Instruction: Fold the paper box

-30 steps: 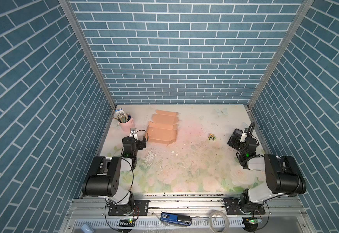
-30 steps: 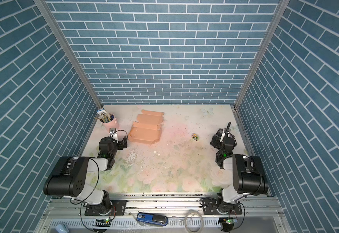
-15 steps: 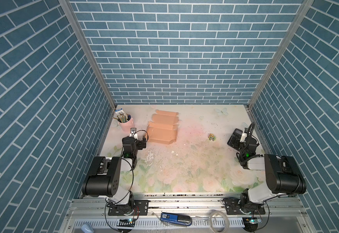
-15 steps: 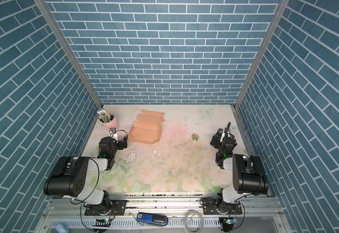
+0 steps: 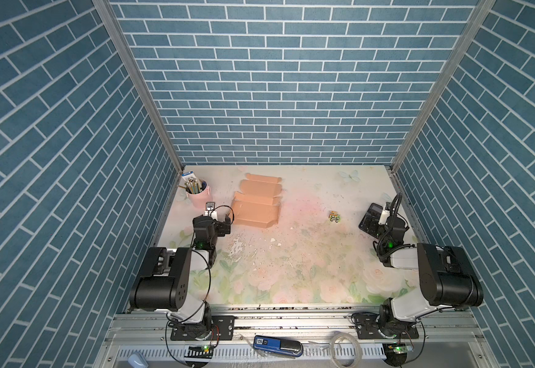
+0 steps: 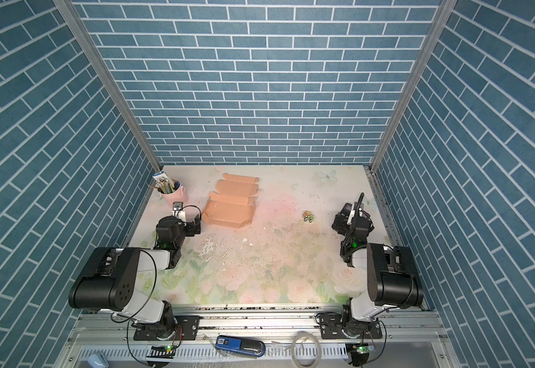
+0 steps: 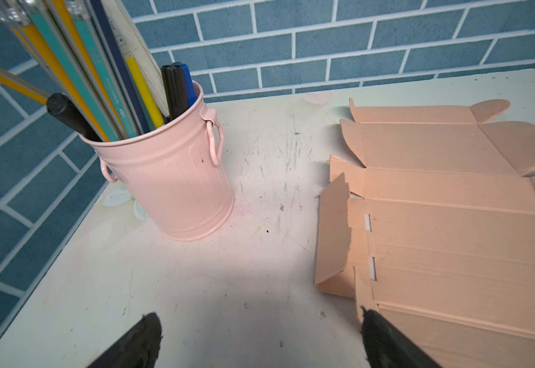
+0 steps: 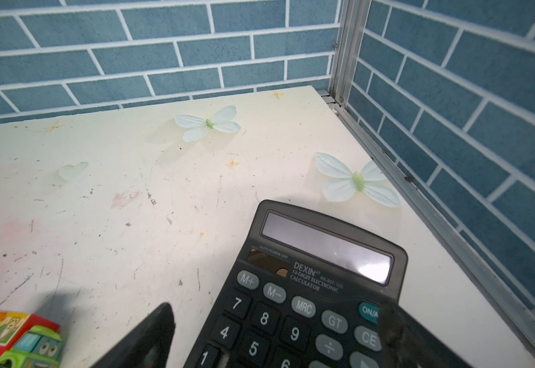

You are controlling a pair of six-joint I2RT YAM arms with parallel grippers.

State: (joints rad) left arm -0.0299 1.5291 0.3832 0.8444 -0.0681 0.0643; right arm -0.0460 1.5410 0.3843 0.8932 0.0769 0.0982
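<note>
And here we are in a robot lab cell: blue brick-print walls point(image 5: 275, 79) hang on aluminium posts point(image 5: 139, 92), boxing in a flower-printed surface point(image 5: 307, 261). The left arm point(image 5: 170, 280) and right arm point(image 5: 444, 280) are bolted to a metal rail point(image 5: 291, 323) up front (a green status light point(image 5: 200, 244) is glowing). The office dressing is a pink pen bucket point(image 7: 170, 178) and a calculator point(image 8: 307, 286).

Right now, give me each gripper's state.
Left gripper: open, holding nothing, at the paper box's edge.
Right gripper: open, holding nothing, above the calculator.
</note>
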